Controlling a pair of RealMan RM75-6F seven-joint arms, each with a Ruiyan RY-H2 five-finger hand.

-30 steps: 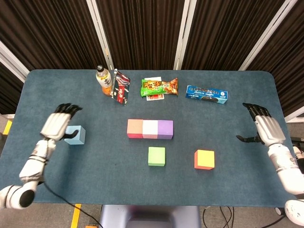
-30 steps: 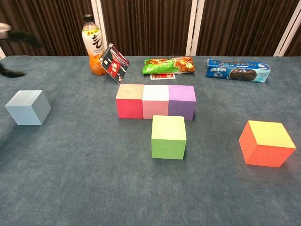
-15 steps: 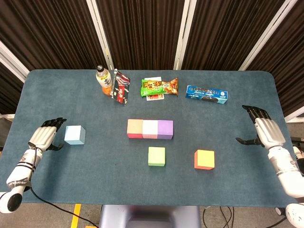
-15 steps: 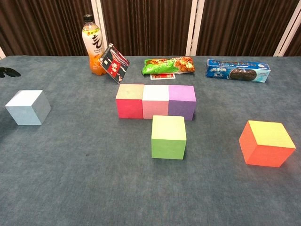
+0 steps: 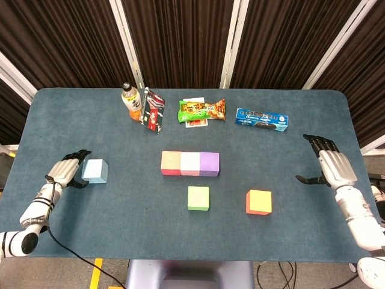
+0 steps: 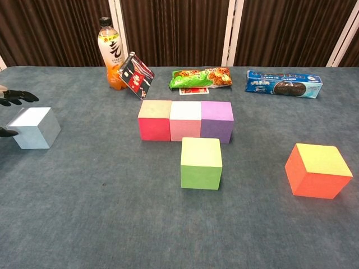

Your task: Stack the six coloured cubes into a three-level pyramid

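A row of three cubes sits mid-table: red, pink, purple. In front of it stand a green cube and, to the right, an orange cube. The light blue cube stands alone at the left. My left hand is open just left of the blue cube, fingers spread toward it. My right hand is open near the right edge, well right of the orange cube, seen only in the head view.
Along the back stand an orange drink bottle, a red-black packet, a green snack bag and a blue biscuit pack.
My left hand drew back to the left and lower down, then came back in beside the blue cube. My right hand shifted slightly inward. The cubes have not moved.
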